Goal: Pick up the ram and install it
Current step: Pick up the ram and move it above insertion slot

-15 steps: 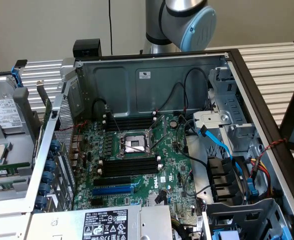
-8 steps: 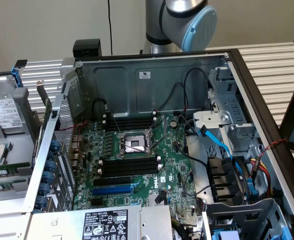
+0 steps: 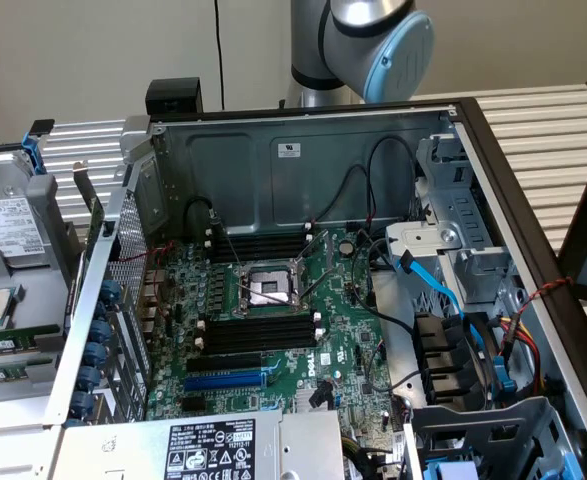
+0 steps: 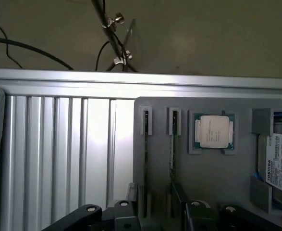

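The arm point(image 3: 311, 50) is a smooth grey tube, plain and round in section; joined to it is a bulging joint housing point(image 3: 365, 12) of silver metal with a soft sheen; the housing's end is closed by a round pale blue cap point(image 3: 401, 55), slightly domed, with a thin seam where blue meets silver; the end effector point(image 4: 154, 197), seen in the wrist view, is matte black, built as two mirrored halves of flat, angular links point(image 4: 73, 219) with rounded ends; each half carries two round silver screw heads point(image 4: 90, 209) set into the black, bright against it.
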Tool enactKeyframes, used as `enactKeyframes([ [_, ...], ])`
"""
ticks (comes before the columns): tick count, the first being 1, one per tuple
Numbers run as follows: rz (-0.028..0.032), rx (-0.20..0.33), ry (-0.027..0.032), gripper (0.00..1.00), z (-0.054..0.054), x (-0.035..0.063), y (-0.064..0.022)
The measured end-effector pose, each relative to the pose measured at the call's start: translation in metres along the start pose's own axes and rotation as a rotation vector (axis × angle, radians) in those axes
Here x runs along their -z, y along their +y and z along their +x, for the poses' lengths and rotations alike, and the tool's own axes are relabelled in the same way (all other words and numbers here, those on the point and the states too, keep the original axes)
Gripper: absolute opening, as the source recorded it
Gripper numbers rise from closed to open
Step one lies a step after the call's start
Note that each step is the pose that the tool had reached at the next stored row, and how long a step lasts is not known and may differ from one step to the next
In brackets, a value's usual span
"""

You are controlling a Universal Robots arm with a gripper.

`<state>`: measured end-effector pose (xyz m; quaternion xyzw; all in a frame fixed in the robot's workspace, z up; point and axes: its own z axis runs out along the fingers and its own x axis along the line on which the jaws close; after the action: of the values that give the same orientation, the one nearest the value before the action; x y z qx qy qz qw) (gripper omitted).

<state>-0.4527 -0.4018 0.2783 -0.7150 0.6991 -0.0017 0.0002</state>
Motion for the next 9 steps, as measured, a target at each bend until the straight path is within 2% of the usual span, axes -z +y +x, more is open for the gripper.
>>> enactKeyframes([
  [9,0.0000,0.000,0.0006,0.42,0.002,-0.0165,-0.0058],
])
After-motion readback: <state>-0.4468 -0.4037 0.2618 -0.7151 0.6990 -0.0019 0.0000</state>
